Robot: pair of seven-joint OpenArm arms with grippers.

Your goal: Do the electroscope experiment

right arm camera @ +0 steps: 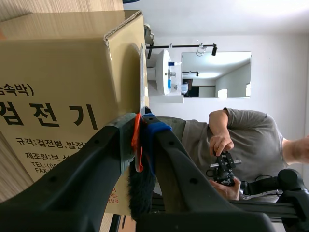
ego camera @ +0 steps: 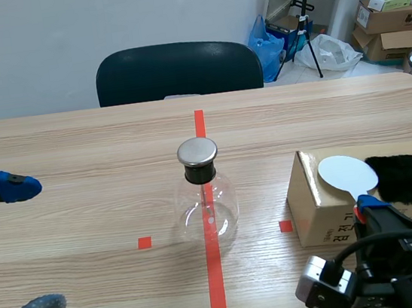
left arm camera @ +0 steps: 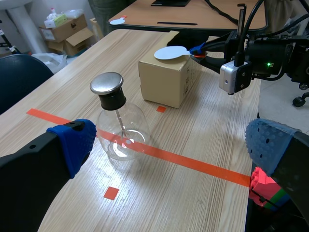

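The electroscope, a clear glass flask (ego camera: pixel 206 203) with a metal cap (ego camera: pixel 197 152), stands on the red tape line at the table's middle. My left gripper (ego camera: pixel 29 249) is open to its left, fingers wide apart; in the left wrist view the flask (left arm camera: pixel 120 130) stands ahead between them. A cardboard box (ego camera: pixel 320 211) sits to the right, with black fur (ego camera: pixel 410 176) on top. My right gripper (ego camera: pixel 365 210) is shut on the orange handle of a white disc paddle (ego camera: pixel 347 175) lying over the box. The right wrist view shows the fingers (right arm camera: pixel 120 145) pinching the handle beside the box (right arm camera: pixel 58 72).
A black chair (ego camera: pixel 178 70) stands behind the table's far edge. Cartons (ego camera: pixel 393 19) and bags lie on the floor at the back right. A person (right arm camera: pixel 241 140) holding a controller shows beyond the box in the right wrist view. Another desk (left arm camera: pixel 193 14) stands past the table.
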